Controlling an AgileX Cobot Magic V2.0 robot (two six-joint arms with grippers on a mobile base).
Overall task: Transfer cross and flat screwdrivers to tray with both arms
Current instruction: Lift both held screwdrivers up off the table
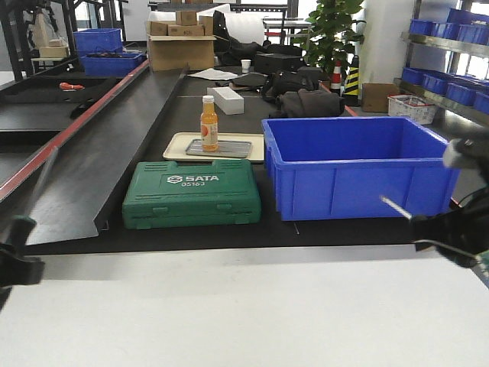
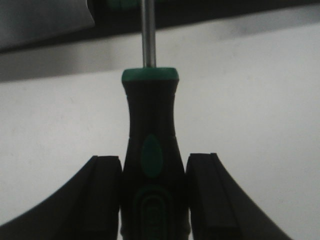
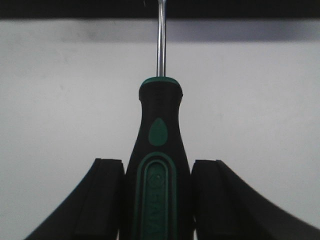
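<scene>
From the front, a green toolbox (image 1: 191, 193) sits in the middle on a dark mat just beyond the white table (image 1: 244, 321), with a blue bin (image 1: 348, 164) right beside it on the right and a beige tray (image 1: 218, 147) carrying an orange bottle (image 1: 208, 122) just behind it. Well to the left of the toolbox and nearer the camera, the left gripper (image 1: 17, 252) is a blurred dark shape at the frame edge, and the first screwdriver (image 1: 42, 177) shows as a faint thin shaft slanting upward from it. Well to the right of the toolbox, in front of the bin's near corner, the right gripper (image 1: 437, 233) holds the second screwdriver (image 1: 396, 207), its shaft pointing up and toward the toolbox. In the left wrist view, the left gripper (image 2: 155, 160) is clamped on the black and green handle of the first screwdriver (image 2: 150, 110), both fingers (image 2: 105, 195) touching it, above the white table (image 2: 260, 100). In the right wrist view, the right gripper (image 3: 159, 162) likewise grasps the handle of the second screwdriver (image 3: 160, 115), its fingers (image 3: 210, 200) pressed to either side, the shaft running straight up the frame.
</scene>
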